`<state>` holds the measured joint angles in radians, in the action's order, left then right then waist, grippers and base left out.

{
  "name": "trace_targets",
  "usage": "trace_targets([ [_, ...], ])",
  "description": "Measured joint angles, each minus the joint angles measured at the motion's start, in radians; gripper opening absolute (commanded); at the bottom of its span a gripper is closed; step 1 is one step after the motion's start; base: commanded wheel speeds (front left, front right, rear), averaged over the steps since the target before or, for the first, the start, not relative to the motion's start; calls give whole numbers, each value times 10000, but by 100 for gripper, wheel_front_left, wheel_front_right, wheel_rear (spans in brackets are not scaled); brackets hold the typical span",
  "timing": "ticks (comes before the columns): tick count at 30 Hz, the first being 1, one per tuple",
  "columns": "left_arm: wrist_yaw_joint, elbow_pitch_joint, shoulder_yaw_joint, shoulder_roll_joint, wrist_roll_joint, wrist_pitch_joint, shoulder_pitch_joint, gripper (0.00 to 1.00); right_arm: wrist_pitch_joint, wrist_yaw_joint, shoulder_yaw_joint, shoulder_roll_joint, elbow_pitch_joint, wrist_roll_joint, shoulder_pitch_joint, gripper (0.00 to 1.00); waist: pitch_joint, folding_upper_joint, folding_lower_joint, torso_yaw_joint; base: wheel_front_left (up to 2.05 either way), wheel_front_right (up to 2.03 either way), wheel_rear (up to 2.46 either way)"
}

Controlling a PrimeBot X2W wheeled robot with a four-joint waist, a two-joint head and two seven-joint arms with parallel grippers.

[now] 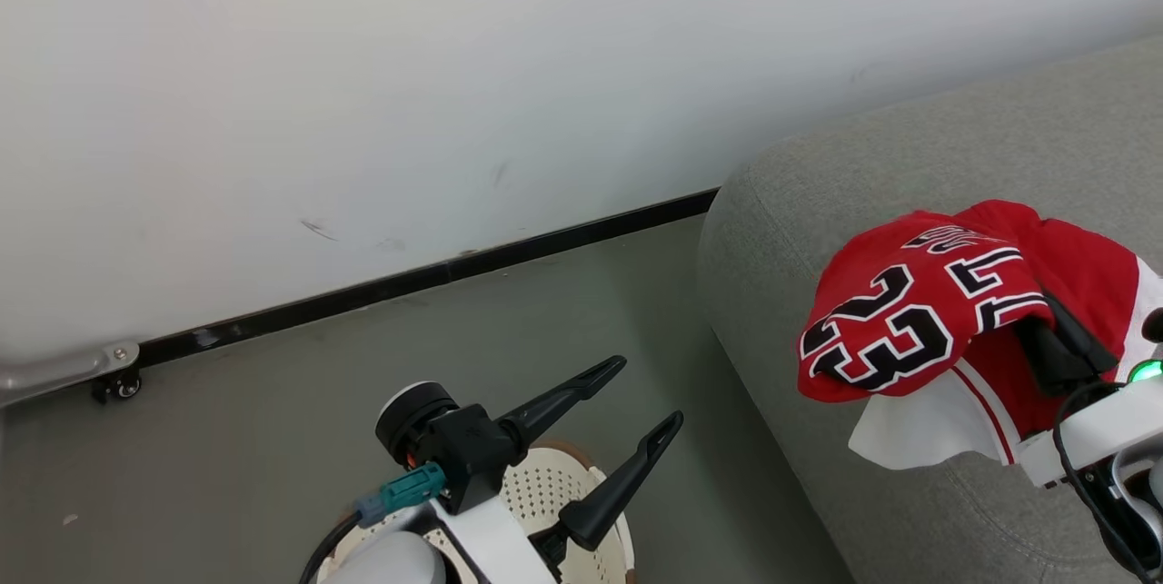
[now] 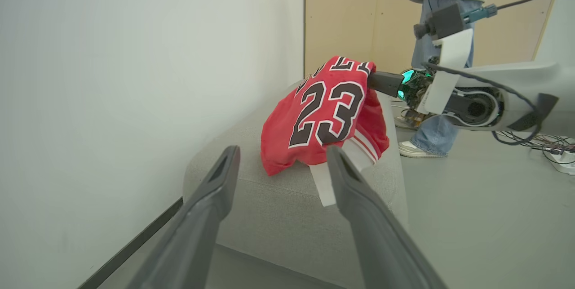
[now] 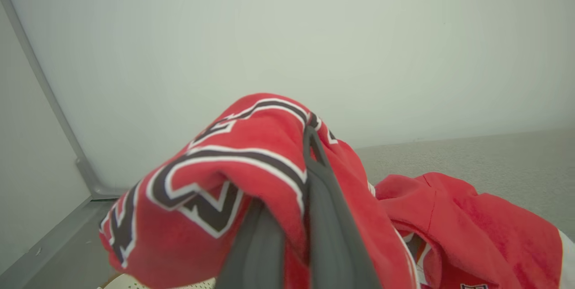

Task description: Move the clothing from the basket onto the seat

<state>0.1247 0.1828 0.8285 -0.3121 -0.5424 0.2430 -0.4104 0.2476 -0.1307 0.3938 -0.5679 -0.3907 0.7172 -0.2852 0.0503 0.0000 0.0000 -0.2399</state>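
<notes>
Beyond the one grey seat (image 1: 909,157), the left wrist view adds one person (image 2: 442,118). One red clothing bundle (image 1: 899,311) hangs over the seat, clamped in the right gripper (image 1: 1058,343). One basket (image 1: 545,484) lies under the left gripper (image 1: 650,391), jaws apart and empty.

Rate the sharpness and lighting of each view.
Head view: flat, even light, no glare, the jersey and its 23 crisp. Left wrist view: the jersey is sharp, the left pincer soft so near the lens. Right wrist view: the jersey's fabric close to the lens is blurred, and the wall looks hazy.
</notes>
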Motion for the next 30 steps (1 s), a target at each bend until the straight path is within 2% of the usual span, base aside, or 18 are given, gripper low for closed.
trace_targets([
  [17,0,-132,215,-44,-173,38,141,100,0,0,-598,-35,579,-493,642,0,-36,0,0,-832,0,0,0],
  [30,0,-251,115,-27,-96,40,204,100,-42,0,-683,-38,782,-688,771,0,-255,0,0,-951,0,0,0],
])
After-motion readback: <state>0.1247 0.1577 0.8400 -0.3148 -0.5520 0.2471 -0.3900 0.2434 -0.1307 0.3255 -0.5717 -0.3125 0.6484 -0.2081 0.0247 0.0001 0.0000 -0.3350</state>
